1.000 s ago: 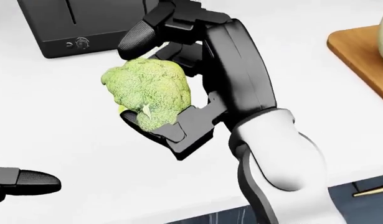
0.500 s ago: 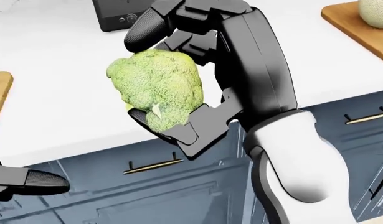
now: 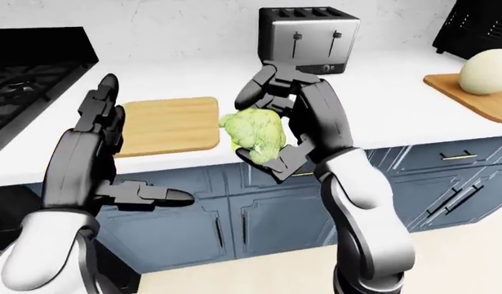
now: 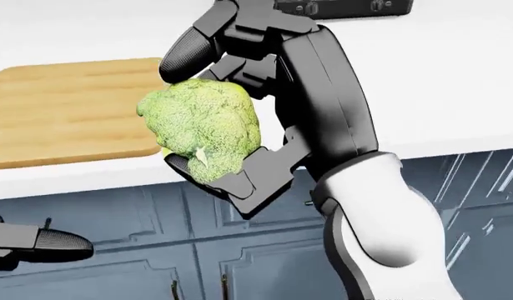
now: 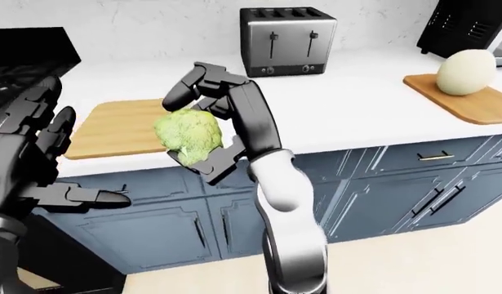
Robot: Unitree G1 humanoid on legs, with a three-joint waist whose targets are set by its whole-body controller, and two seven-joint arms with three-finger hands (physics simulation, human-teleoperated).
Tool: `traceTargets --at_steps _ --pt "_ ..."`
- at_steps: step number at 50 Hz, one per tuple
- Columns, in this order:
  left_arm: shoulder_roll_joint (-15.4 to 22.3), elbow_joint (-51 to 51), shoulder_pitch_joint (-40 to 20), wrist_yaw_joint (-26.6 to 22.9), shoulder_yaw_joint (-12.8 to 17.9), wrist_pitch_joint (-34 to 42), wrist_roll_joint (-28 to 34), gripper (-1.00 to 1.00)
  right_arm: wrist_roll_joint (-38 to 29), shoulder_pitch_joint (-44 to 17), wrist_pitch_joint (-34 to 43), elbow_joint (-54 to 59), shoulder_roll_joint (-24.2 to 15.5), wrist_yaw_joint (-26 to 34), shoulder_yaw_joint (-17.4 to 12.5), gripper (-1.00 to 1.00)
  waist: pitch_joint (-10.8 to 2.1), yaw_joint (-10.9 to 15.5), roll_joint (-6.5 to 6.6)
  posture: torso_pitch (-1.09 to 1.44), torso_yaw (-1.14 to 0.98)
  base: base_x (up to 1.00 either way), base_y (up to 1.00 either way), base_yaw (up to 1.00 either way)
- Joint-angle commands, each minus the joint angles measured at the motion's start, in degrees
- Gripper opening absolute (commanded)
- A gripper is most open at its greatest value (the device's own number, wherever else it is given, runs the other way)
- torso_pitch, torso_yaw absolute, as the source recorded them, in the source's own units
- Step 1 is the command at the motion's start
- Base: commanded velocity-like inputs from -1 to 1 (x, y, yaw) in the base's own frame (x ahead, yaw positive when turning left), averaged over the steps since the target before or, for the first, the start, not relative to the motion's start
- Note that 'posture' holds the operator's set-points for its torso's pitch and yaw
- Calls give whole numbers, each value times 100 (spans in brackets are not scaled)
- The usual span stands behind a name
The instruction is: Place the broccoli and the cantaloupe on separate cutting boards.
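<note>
Right robot hand (image 4: 239, 112) clamped around the broccoli (image 4: 200, 125), held in the air beside the right edge of the bare cutting board (image 3: 165, 125) on the white tabletop (image 3: 373, 104); left robot hand (image 3: 95, 159) open, fingers spread; cantaloupe (image 5: 467, 72) rested on the far-right board (image 5: 471, 104)

Pale green bumpy broccoli (image 4: 201, 128) gripped in the right hand (image 4: 247, 112) above the counter edge, just right of an empty wooden cutting board (image 3: 165, 125), pale round cantaloupe (image 5: 465, 71) resting on a second board (image 5: 463, 103) at far right
</note>
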Motion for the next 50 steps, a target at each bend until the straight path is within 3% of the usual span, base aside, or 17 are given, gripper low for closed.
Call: traceTargets --at_steps 1,8,10,11,14,16,18,21,26,28,29,32,33,36,38,46,50 --pt "26 -111 -127 59 -32 -166 -63 100 -31 -114 -185 -123 1 -48 -23 -100 -89 -25 70 0 0 44 0 0" --pt "113 -111 -109 252 -111 -100 -227 100 11 -83 -170 -197 6 -89 -88 -100 -162 -123 -109 0 0 52 0 0" --pt "140 -111 -125 252 -98 -82 -240 100 8 -87 -117 -257 -15 -94 -58 -100 -15 -151 91 0 0 44 0 0" --pt "153 -111 -138 248 -105 -65 -233 100 3 -121 -117 -222 -18 -110 -78 -100 28 -167 56 0 0 38 0 0" --pt "165 -111 -160 237 -100 -46 -229 100 16 -138 -102 -250 -7 -132 -76 -100 -260 -86 -230 0 0 10 0 0" --pt "187 -111 -169 256 -114 -27 -246 100 15 -151 -84 -280 -19 -152 -79 -100 -173 -67 -338 0 0 0 0 0" --pt "210 -111 -186 264 -117 -5 -259 100 28 -173 -42 -311 -7 -166 -71 -100 -203 54 -16 0 0 0 0 0" --pt "224 -111 -191 312 -134 10 -290 100 -17 -121 65 -453 -65 -113 -15 -100 -133 130 -20 0 0 0 0 0" --pt "235 -111 -161 354 -127 -8 -336 100 -124 -96 -167 -222 -70 -71 -5 -100 -48 188 -340 0 0 0 0 0" --pt "233 -111 -156 367 -138 -9 -343 100 -150 -82 -178 -220 -52 -48 -23 -100 -144 244 -589 0 0 0 0 0" --pt "239 -111 -151 377 -139 -7 -348 100 -160 -103 -203 -174 -37 -53 -30 -100 -316 247 -537 0 0 0 13 0" --pt "230 -111 -121 385 -128 -32 -362 100 -136 -69 -309 -97 -15 -67 -56 -100 -364 160 -578 0 0 0 20 0" --pt "221 -111 -124 360 -110 -43 -358 100 -132 -70 -310 -100 -2 -79 -57 -100 -263 148 -562 0 0 0 0 0" --pt "184 -111 -107 309 -82 -79 -323 100 -186 -50 -339 -85 -25 -56 -9 -100 -296 109 -353 0 0 0 0 0" --pt "163 -111 -104 262 -73 -95 -286 100 -203 -28 -331 -115 -25 -29 -21 -100 -348 61 -64 0 0 0 0 0" --pt "111 -111 -111 192 -109 -108 -175 100 -214 28 -288 -179 -26 -8 -37 -100 -329 121 -490 0 0 0 15 0" --pt "115 -111 -145 127 -86 -94 -119 100 -216 -11 -315 -124 -13 -14 -33 -100 -348 86 -375 0 0 0 15 0"
